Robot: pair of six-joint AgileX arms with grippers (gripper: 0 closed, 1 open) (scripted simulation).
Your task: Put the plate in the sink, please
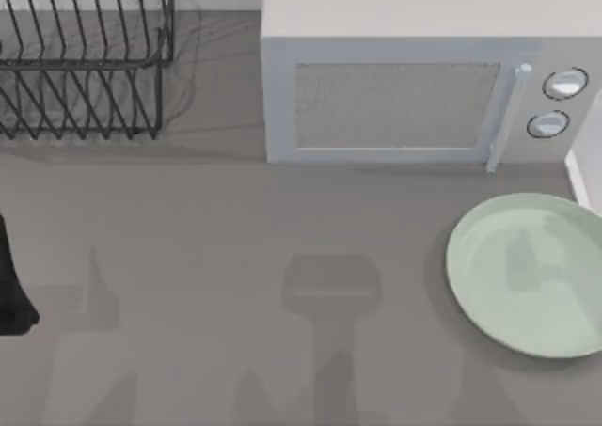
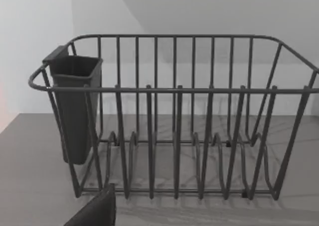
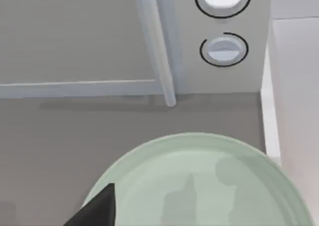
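Observation:
The pale mint-green plate [image 1: 527,276] lies flat on the grey table at the right, in front of the microwave's knobs. The same plate [image 3: 209,186] is close below the right wrist camera. A dark part of my right gripper [image 3: 97,208] hangs over the plate's rim. The sink [image 1: 583,174] is a white sliver at the right edge, just behind the plate. Its straight white rim [image 3: 271,128] runs beside the plate in the right wrist view. My left arm [image 1: 11,294] is parked at the table's left edge, and a dark part of its gripper [image 2: 97,211] faces the dish rack.
A white microwave [image 1: 414,78] with two round knobs [image 1: 564,83] stands at the back, its door shut. A black wire dish rack [image 1: 85,59] with a dark utensil cup [image 2: 75,106] fills the back left. Bare table lies between my left arm and the plate.

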